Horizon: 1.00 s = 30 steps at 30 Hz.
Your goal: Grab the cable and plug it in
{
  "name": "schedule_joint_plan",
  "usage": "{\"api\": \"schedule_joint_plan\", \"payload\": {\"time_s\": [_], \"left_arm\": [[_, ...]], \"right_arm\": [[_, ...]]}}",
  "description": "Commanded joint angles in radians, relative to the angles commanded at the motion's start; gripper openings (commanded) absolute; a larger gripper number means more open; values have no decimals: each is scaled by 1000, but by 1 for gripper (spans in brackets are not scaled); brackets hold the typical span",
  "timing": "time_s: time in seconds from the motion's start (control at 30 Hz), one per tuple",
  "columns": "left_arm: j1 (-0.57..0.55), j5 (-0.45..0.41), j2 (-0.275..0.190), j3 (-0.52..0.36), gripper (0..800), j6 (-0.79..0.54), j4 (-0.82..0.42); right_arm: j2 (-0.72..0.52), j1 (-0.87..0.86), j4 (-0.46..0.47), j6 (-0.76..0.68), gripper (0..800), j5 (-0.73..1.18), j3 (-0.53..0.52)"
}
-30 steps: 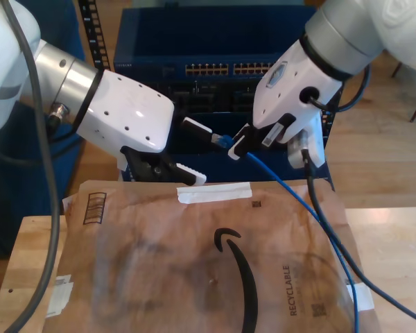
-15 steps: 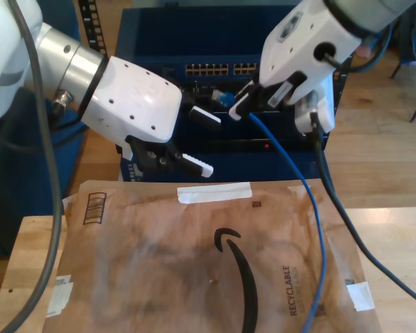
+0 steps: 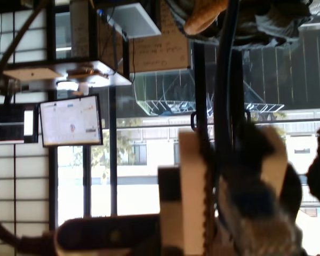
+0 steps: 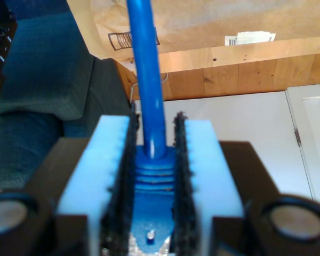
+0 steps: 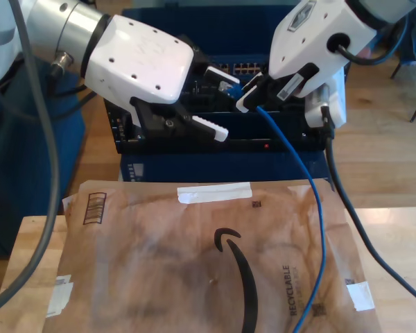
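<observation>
The cable [image 5: 291, 152] is thin and bright blue. It hangs from my second gripper [image 5: 248, 97] down across the brown mailer. That gripper, at the exterior view's upper right, is shut on the cable just behind its plug [image 5: 229, 89], which points left, toward my first gripper's open fingers. In the second wrist view the cable [image 4: 146, 64] runs out between the ridged pads [image 4: 114, 176] of my second gripper [image 4: 154, 125]. My first gripper [image 5: 215, 100] is open at the exterior view's upper left, its fingers [image 5: 209, 127] close beside the plug. One blurred finger [image 3: 192, 192] shows in the first wrist view.
A blue rack [image 5: 194, 159] holding the switch stands behind the wooden table [image 5: 24, 257]. A brown paper mailer [image 5: 194, 257] covers most of the tabletop. A thick black robot cable [image 5: 340, 187] hangs down at the exterior view's right.
Both grippers have risen. My second gripper has carried the plug up from just above the mailer to the level of the switch's ports, and the blue cable now hangs more steeply.
</observation>
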<state>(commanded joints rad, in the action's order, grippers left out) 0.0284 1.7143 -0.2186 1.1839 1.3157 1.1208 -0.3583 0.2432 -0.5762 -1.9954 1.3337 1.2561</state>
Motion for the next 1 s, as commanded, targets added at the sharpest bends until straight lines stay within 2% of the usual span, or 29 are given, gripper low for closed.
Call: {"api": "schedule_joint_plan", "payload": {"time_s": [0.1, 0.23, 0.37, 0.73, 0.83, 0.97, 1.0], "left_arm": [[5, -2, 2, 0, 787, 20, -2], [32, 0, 26, 3, 717, 46, 0], [38, 0, 29, 15, 649, 49, 14], [43, 48, 29, 15, 545, 49, 61], [60, 52, 32, 15, 485, 49, 64], [81, 51, 40, 14, 454, 49, 64], [87, 51, 46, 14, 422, 49, 64]], "right_arm": [[-2, 0, 0, 0, 3, 0, 0], [-6, 0, 0, 0, 3, 0, 0], [-6, 0, 2, 0, 3, 2, -2], [-5, 2, 2, 2, 3, 0, -14], [-5, 2, 0, 2, 3, 0, -14], [-5, 2, 0, 2, 3, 0, -12], [-5, 2, 0, 0, 2, 2, -12]]}}
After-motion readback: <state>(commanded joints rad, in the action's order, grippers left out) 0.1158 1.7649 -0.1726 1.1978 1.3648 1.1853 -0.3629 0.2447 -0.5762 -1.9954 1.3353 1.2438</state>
